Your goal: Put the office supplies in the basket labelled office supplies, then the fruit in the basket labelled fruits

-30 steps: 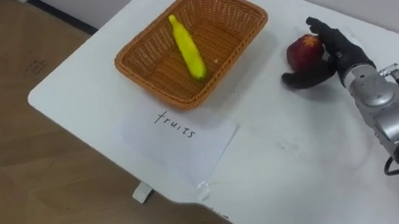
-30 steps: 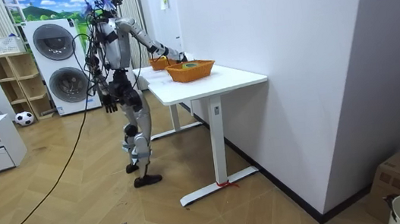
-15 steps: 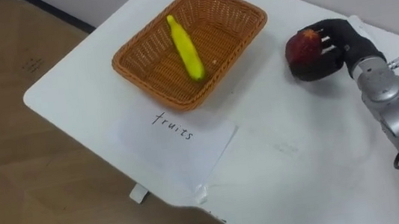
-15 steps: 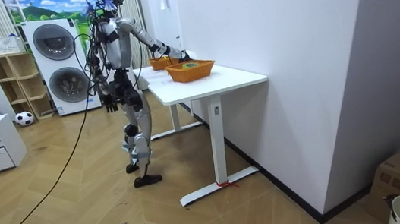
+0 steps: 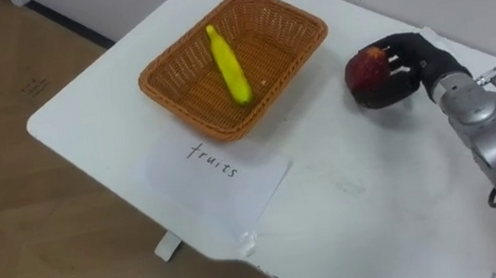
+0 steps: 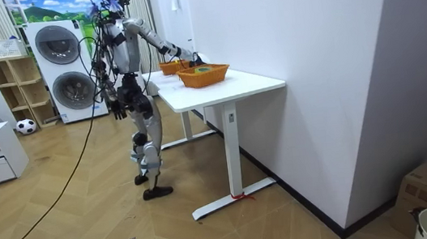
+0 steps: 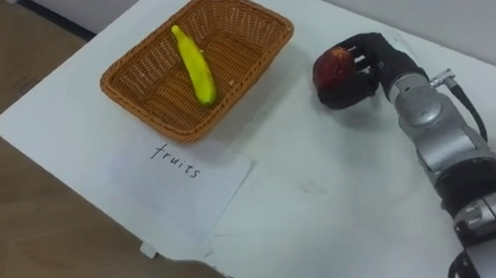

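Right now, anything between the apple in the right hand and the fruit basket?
Nothing visible. Only bare white table lies between the apple in the right hand and the wicker basket. A banana lies in it, with room beside.

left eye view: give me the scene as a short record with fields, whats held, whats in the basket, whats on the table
basket: brown wicker basket on the white table
in basket: one yellow banana
right hand: curled round a dark red apple, to the right of the basket and apart from it
apple off the table: cannot tell
left hand: hangs at the robot's side in the room view
paper: white paper sheet with a handwritten label, flat in front of the basket
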